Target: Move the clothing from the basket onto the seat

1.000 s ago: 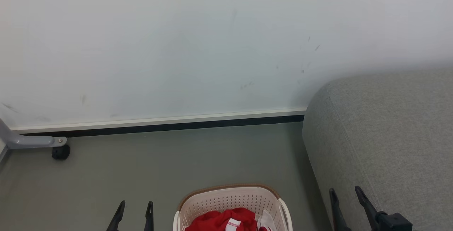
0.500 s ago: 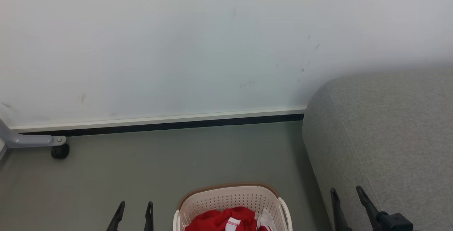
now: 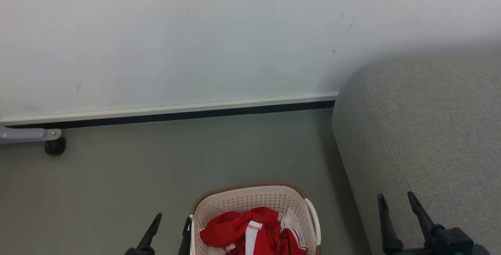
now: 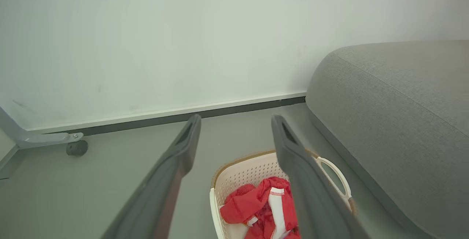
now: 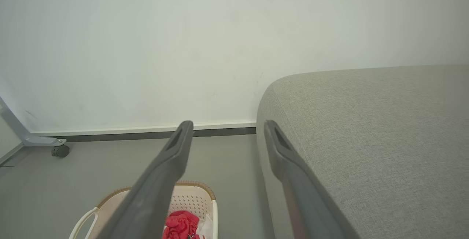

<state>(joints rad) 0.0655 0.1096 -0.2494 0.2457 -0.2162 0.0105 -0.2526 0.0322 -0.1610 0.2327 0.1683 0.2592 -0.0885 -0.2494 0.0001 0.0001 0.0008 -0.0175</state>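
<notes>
**Progress check: nothing's out of the basket yet**

We'd call this the very start. The clothing (image 3: 244, 231), a red bundle with white stripes and trim, lies heaped inside the basket (image 3: 250, 187), the cream perforated one with the brown rim. None of it is out. The basket stands on the floor (image 3: 156, 169), well off the edge where the floor meets the wall, with the seat (image 3: 430, 130) just to its right. There's nothing red on the grey cushion top as far as we can see, though part of it runs out of frame.

Our left tool (image 3: 173, 218) hangs by the basket's left rim, jaws spread wide and empty. Our right tool (image 3: 395, 195) sits in front of the seat's flank, also spread wide with nothing between its fingers. Neither is touching fabric.

What's left, by our reckoning, is everything. We reach down into the basket, pinch a garment and lift it clear of the rim. Then we carry it right, let it go on the cushion and repeat till the basket's empty. We can't tell how many pieces are in the heap because they're all tangled, so one grab might well drag a second piece along.
</notes>
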